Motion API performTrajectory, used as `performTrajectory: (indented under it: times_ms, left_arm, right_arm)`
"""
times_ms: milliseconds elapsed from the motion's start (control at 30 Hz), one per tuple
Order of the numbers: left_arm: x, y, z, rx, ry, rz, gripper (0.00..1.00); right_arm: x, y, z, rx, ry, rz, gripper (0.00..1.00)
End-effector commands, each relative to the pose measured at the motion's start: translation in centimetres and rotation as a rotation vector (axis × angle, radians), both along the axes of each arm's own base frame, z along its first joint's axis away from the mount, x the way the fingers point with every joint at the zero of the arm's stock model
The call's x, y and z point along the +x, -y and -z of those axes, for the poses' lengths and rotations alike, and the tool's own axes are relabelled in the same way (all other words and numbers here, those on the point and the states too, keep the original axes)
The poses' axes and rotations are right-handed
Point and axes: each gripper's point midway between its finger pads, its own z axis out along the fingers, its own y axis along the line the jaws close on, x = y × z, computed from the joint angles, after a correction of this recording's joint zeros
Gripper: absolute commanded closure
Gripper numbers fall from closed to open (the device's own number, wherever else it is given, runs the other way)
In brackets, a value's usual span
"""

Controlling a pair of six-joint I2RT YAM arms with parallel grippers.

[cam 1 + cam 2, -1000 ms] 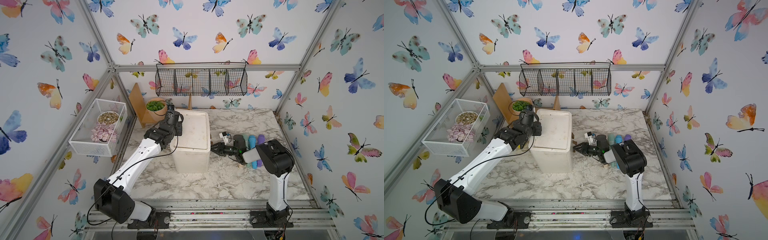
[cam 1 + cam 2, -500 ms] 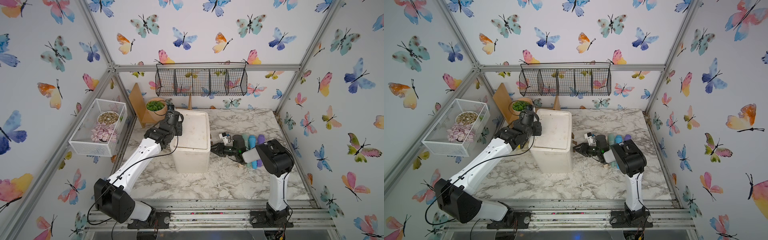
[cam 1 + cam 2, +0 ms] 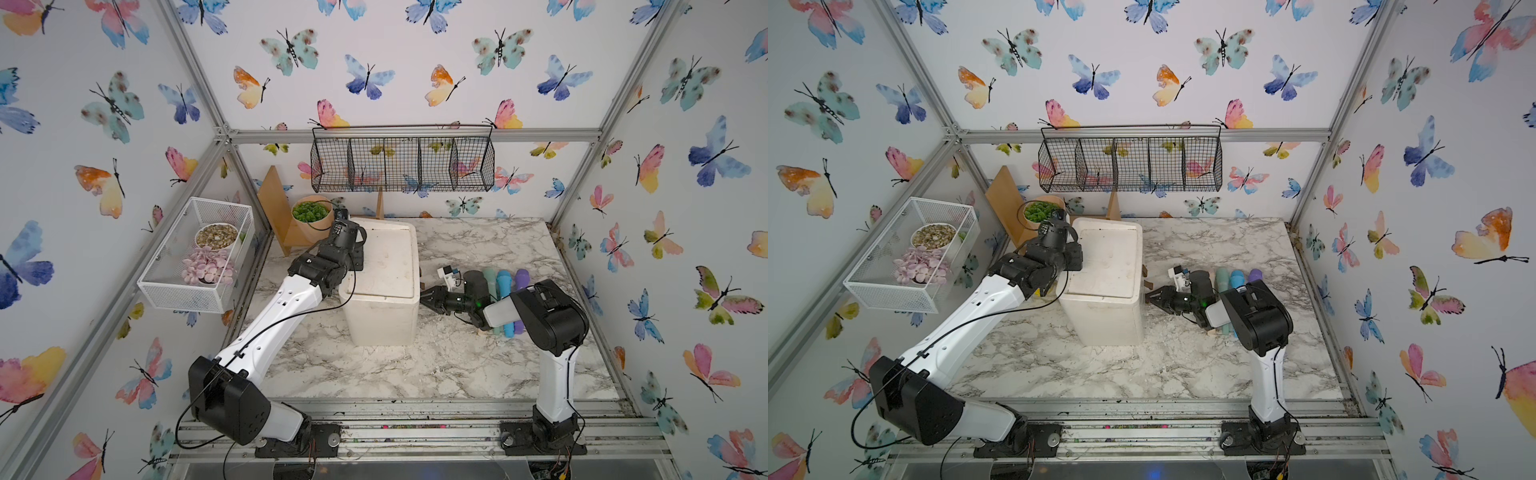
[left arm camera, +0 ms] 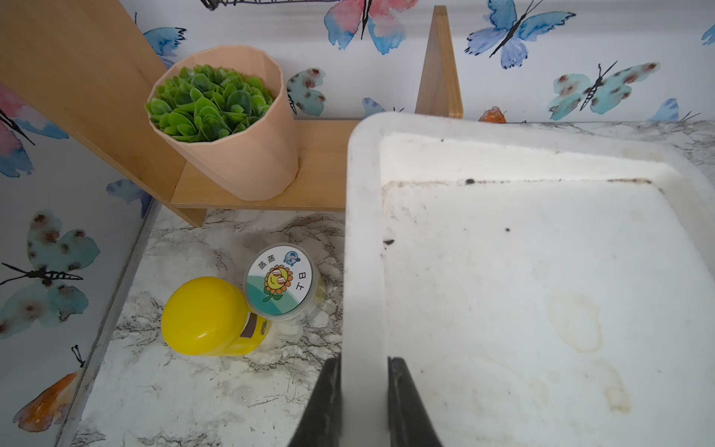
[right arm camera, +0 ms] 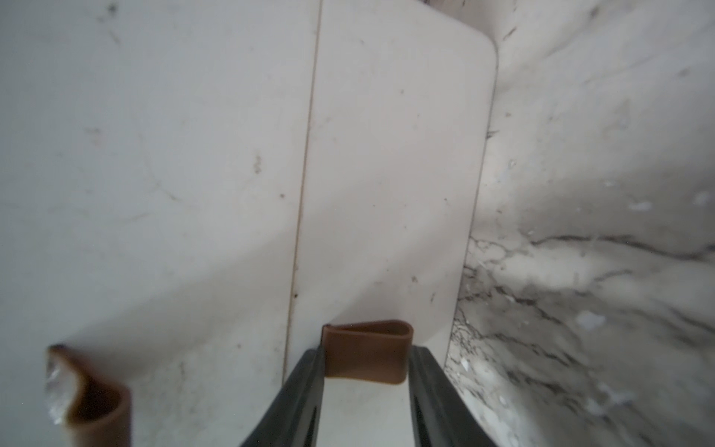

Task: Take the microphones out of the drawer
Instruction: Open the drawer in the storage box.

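Observation:
A white drawer unit [image 3: 386, 270] [image 3: 1108, 266] stands mid-table with its drawers shut, so the microphone is hidden. My left gripper [image 4: 363, 362] [image 3: 356, 258] is shut on the raised left rim [image 4: 363, 271] of the unit's top. My right gripper [image 5: 365, 360] [image 3: 424, 296] [image 3: 1149, 297] reaches low against the unit's right face. Its fingers [image 5: 309, 371] press both sides of a brown pull tab [image 5: 367, 344] on one drawer front [image 5: 390, 174]. A second brown tab [image 5: 96, 402] shows on the neighbouring front.
Teal, blue and purple round-headed sticks [image 3: 505, 282] lie side by side under the right arm. A yellow-lidded jar [image 4: 205, 315] and a sunflower-labelled tub [image 4: 278, 280] sit left of the unit. A potted plant [image 4: 224, 124] stands on a wooden shelf. A wire basket [image 3: 403, 164] hangs on the back wall.

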Motion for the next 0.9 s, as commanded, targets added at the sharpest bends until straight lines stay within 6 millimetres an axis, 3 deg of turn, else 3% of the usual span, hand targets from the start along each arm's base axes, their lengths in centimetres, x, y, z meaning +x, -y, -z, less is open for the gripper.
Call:
performTrajectory:
  times_ms: [0,300,467,533,633,733,867]
  left_arm:
    - [-0.1,0.8,4.0,0.053,-0.103,0.043,1.00]
    - [0.0,1.0,3.9,0.050,-0.103,0.045,1.00]
    - [-0.1,0.8,3.8,0.057,-0.101,0.041,1.00]
    - [-0.2,0.8,3.7,0.057,-0.098,0.040,1.00]
    - [-0.3,0.7,3.7,0.058,-0.098,0.039,1.00]
    - [-0.4,0.7,3.9,0.056,-0.100,0.039,1.00]
    - [-0.3,0.8,3.9,0.049,-0.101,0.042,1.00]
  right_arm:
    - [-2.2,-3.2,-1.1,0.057,0.023,-0.102,0.63]
    - [-2.3,-3.5,-1.4,0.060,0.025,-0.106,0.90]
    - [-2.1,-3.1,-1.0,0.014,0.032,-0.085,0.98]
    - [-2.0,-2.8,-0.7,-0.026,0.031,-0.070,0.89]
    - [-2.0,-1.9,-0.5,-0.067,0.005,-0.013,0.66]
    - [-2.0,-1.2,-1.4,-0.031,0.005,0.058,0.57]
    - [-1.8,-1.2,-2.3,0.029,0.020,0.097,0.53]
